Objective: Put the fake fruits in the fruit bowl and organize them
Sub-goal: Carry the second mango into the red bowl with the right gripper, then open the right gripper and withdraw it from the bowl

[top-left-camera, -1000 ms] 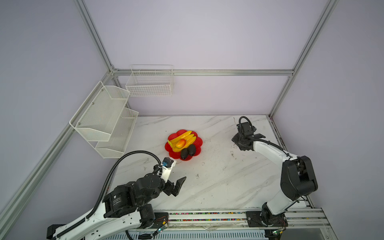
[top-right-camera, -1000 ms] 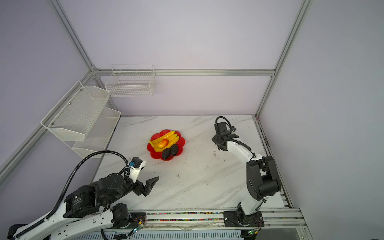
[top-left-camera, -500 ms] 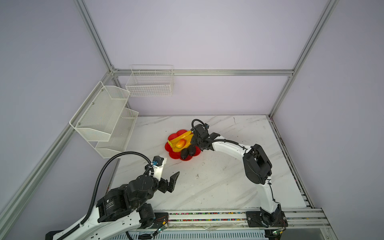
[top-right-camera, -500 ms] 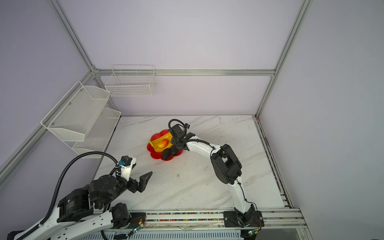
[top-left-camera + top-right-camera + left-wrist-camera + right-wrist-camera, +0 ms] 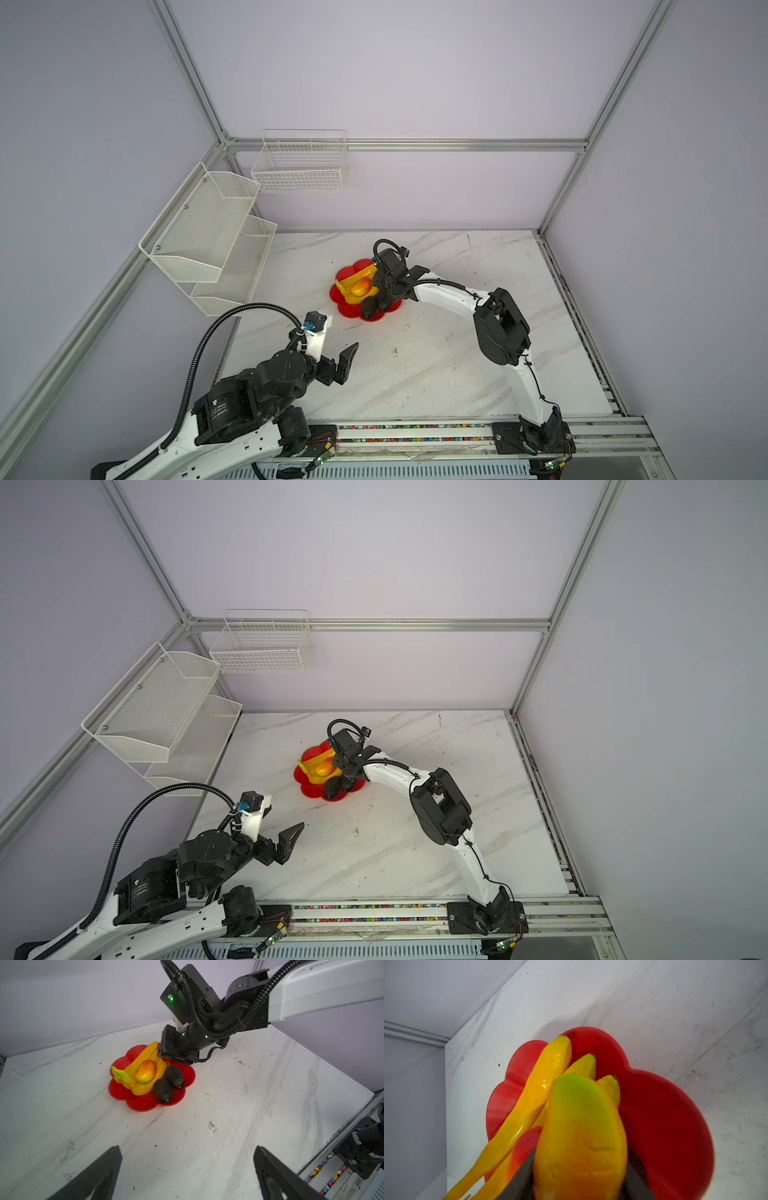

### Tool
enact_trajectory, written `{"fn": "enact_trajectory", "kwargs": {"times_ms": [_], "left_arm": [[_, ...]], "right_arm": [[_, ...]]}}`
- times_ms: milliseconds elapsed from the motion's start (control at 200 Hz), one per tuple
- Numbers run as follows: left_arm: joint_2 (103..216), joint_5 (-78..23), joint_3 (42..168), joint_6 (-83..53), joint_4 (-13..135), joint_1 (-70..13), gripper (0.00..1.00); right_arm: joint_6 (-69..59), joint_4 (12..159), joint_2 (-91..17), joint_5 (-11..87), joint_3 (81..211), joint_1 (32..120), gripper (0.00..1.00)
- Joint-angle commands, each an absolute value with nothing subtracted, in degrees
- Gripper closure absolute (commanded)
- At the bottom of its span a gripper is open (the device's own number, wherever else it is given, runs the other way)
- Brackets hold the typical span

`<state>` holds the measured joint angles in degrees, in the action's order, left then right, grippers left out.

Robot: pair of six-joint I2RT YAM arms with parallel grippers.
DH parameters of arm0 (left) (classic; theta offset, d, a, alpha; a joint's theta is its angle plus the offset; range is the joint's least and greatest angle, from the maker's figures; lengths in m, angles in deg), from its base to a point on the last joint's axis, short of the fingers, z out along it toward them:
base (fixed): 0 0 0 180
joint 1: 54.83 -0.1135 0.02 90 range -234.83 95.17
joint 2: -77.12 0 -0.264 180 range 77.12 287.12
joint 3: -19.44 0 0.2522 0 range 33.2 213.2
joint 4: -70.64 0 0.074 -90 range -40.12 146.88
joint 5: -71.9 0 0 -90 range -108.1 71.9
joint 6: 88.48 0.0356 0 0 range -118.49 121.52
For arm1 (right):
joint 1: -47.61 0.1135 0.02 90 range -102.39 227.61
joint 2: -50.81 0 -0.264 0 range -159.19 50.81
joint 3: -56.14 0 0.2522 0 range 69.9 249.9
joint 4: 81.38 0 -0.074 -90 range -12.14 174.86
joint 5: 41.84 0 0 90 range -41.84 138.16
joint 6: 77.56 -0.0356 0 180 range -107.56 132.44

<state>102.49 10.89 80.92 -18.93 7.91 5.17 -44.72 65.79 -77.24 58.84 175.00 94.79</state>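
- Red scalloped bowl (image 5: 345, 309) sits on the white marble counter (image 5: 457, 353), towards the back and a little left of centre in both top views
- Yellow bananas (image 5: 143, 1057) lie across the bowl, with one mango (image 5: 146, 1072) resting on top of them
- Two black avocados (image 5: 174, 1076) lie close together in the bowl, just beside the bananas
- Right claw (image 5: 581, 1150) reaches over the bowl's far side and is clamped on the second mango (image 5: 581, 1118), a dark finger against each flank
- In the right wrist view the held fruit hangs above the banana tips; whether it touches them cannot be told
- Left claw (image 5: 187, 1149) hovers over bare counter near the front, well apart from the bowl, its fingers spread wide with nothing between them
- No fruit shows on the counter outside the bowl, so this looks like the last placement, with the task nearly done
- Next move, as a judgement: lower the held fruit onto the bare red patch beside the banana tips, then part the fingers
- Glossy and rounded, it will likely roll, so it wants setting down low and on its long side before release
- Lifting the right claw straight up afterwards should avoid nudging the avocados or the fruit perched on the bananas
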Motion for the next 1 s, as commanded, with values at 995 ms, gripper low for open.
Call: {"fn": "enact_trajectory", "kwargs": {"times_ms": [995], "left_arm": [[104.78, 10.99, 79.08, -19.32, 9.22, 4.26, 0.0]], "right_arm": [[-42.63, 65.57, -62.7, 63.41, 164.82, 95.86, 0.33]]}}
